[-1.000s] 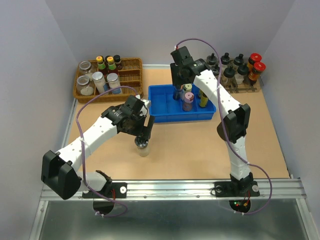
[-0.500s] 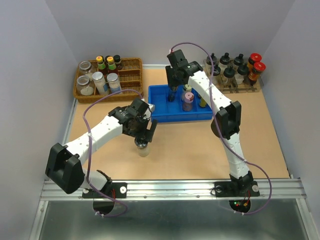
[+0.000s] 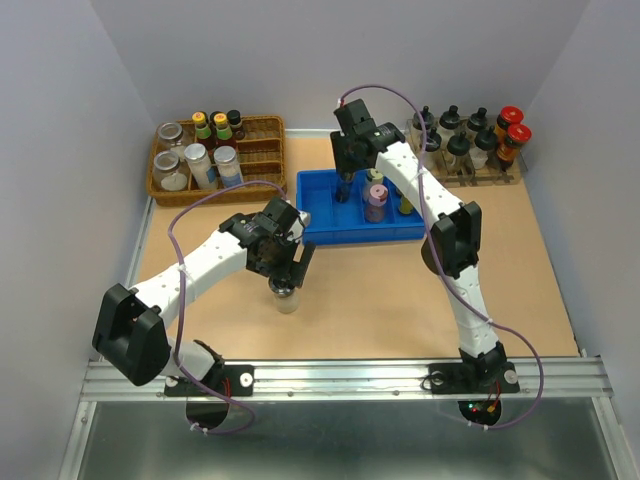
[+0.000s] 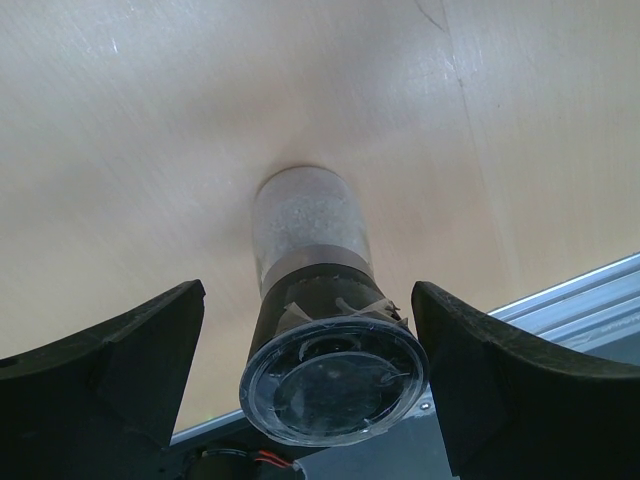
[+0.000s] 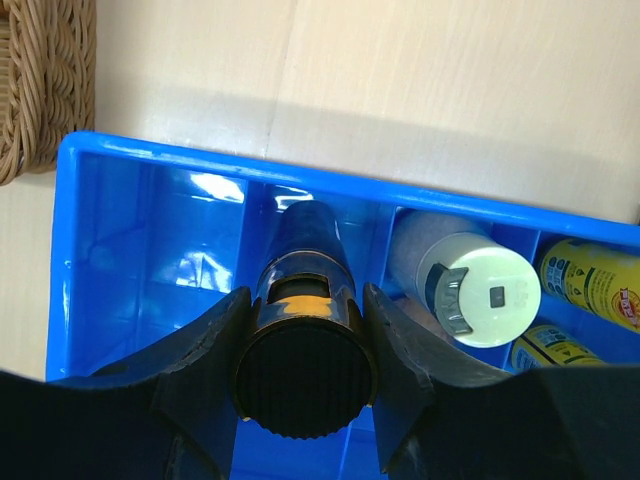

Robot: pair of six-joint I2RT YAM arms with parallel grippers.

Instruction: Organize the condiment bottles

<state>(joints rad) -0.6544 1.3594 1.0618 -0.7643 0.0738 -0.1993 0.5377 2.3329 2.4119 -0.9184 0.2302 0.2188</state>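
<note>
A clear jar [image 3: 286,296] with a black lid stands upright on the table; in the left wrist view [image 4: 310,240] its lid faces the camera. My left gripper [image 3: 284,274] is open just above it, and its fingers [image 4: 110,370] flank the lid with a gap on each side. My right gripper [image 3: 347,182] is shut on a slim dark-capped bottle [image 5: 305,375], holding it upright in the second compartment from the left of the blue bin [image 5: 150,155]. The bin [image 3: 318,228] also holds a pale-green-lidded jar [image 5: 480,290], a pink-lidded jar [image 3: 376,196] and yellow bottles [image 5: 592,285].
A wicker basket [image 3: 262,135] with several jars and bottles stands at the back left. A rack [image 3: 470,172] of black-knobbed cruets and red-capped bottles is at the back right. A metal rail [image 4: 590,290] runs along the table's near edge, close to the clear jar.
My right gripper has moved left and lower with the dark-capped bottle, into the bin's second compartment from the left. My left gripper has shifted slightly over the clear jar, still open.
</note>
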